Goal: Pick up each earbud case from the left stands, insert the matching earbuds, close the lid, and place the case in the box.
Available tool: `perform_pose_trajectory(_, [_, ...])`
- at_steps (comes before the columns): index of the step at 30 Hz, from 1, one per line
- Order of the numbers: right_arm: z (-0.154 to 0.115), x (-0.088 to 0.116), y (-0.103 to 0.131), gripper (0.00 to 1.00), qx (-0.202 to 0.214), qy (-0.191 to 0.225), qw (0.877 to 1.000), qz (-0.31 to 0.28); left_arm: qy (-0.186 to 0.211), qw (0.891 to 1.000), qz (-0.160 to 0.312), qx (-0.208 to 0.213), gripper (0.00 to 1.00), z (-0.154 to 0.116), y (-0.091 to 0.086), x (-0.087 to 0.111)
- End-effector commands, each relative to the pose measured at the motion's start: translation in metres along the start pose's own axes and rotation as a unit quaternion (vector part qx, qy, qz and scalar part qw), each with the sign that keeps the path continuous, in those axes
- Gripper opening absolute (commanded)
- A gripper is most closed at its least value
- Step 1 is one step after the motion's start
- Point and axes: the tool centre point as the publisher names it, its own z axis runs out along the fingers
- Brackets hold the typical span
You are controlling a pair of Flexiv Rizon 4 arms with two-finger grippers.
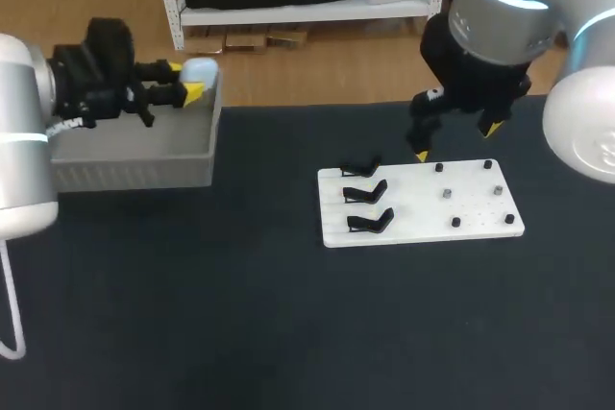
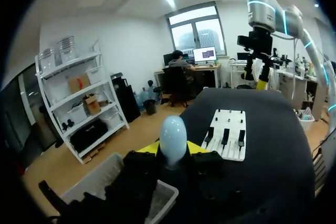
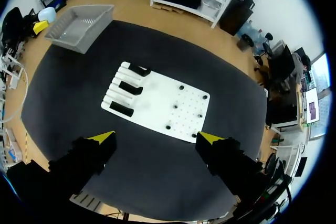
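The left pincer (image 1: 186, 82) is clamped on the case (image 1: 200, 70), its yellow tips pressing from two sides. It holds the case in the air over the far right corner of the box (image 1: 135, 156), which sits at the far left of the table (image 1: 192, 314). That spot suggests the step in hand is the drop into the box: the case is above the rim and not yet inside.

The right pincer (image 1: 456, 141) hangs over the far edge of the white board (image 1: 423, 201), fingers wide apart and empty. In its own wrist view the board (image 3: 157, 103) lies well ahead of the spread tips, so it seems parked clear of the work. The three black stands (image 1: 365, 194) on the board's left side are all bare, and small pegs (image 1: 455, 222) dot its right side. This looks like the last case to go.

The case (image 2: 172, 137) is pale blue, smooth and egg-shaped, with a soft sheen. It is gripped low, so most of its rounded body stands out past the tips. The lid looks closed, though no seam shows clearly. Being slick and rounded, it could slide in a loose grip.
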Motion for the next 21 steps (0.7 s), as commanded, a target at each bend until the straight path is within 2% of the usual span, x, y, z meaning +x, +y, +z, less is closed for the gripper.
perform_pose_trajectory(1, [0.000, 0.002, 0.000, 1.00, 0.000, -0.002, 1.000, 0.000, -0.006, 0.999, -0.023, -0.039, 0.00, 0.013, 0.012, 0.022])
perform_pose_trajectory(3, [0.000, 0.002, 0.000, 1.00, 0.000, -0.002, 1.000, 0.000, -0.020, 0.998, -0.036, -0.041, 0.00, 0.017, 0.016, 0.028])
perform_pose_trajectory(8, [0.000, 0.002, 0.000, 1.00, 0.000, -0.002, 1.000, 0.000, -0.019, 0.997, -0.059, -0.051, 0.00, 0.023, 0.031, 0.049])
perform_pose_trajectory(15, [0.000, 0.002, 0.000, 1.00, 0.000, -0.002, 1.000, 0.000, -0.007, 0.993, -0.090, -0.082, 0.00, 0.020, 0.070, 0.080])
perform_pose_trajectory(21, [0.000, 0.002, 0.000, 1.00, 0.000, -0.002, 1.000, 0.000, 0.007, 0.992, -0.100, -0.080, 0.00, 0.028, 0.095, 0.097])
